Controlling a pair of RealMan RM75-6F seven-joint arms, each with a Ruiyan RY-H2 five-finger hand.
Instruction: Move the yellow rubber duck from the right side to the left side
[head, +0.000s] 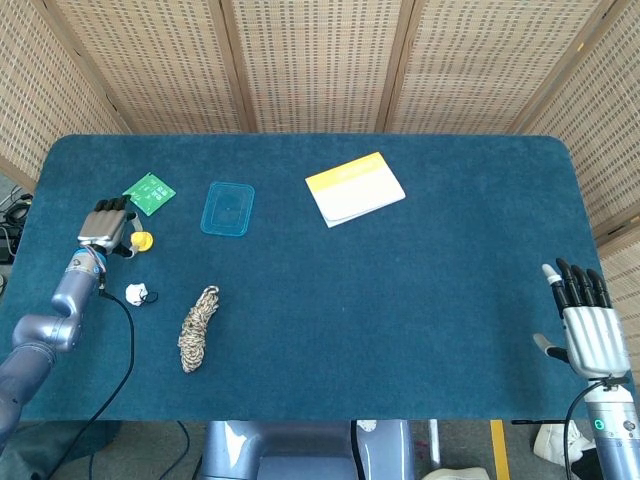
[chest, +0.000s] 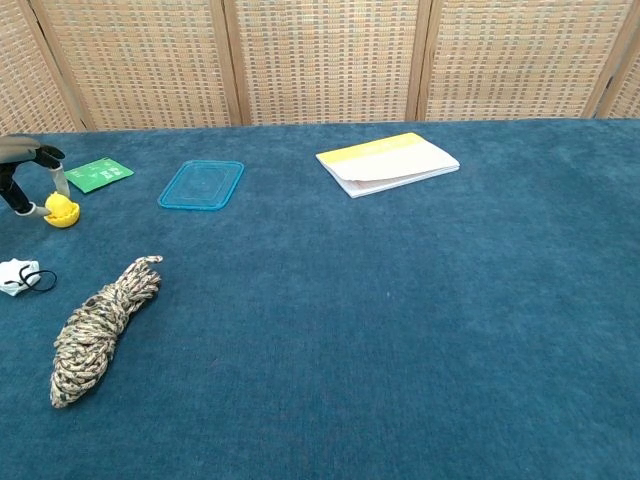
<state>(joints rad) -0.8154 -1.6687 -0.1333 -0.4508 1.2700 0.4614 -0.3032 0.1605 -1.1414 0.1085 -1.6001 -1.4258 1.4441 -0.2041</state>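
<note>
Already my left hand (head: 104, 224) sat at the far left of the table (head: 420, 300), and the yellow duck (head: 142, 240) rested in a small yellow cup just beside my fingers (chest: 52, 170), between the green card (head: 150, 192) and the small white clip (head: 137, 293). Whether a fingertip was touching the duck I could not tell from either view, so I could not say if my grip had let go or not. My right hand (head: 585, 325) hung at the near right edge with its fingers straight and apart, holding nothing. By my judgement the duck was where it belonged, and the risk lay in pulling away. If a finger caught the duck as I lifted, it could tip, roll toward the clear blue lid (head: 228, 208), or drag back with me. A sideways sweep might also nudge the card or snag the clip's black loop, and the coiled rope (head: 198, 327) lay near enough to brush.
</note>
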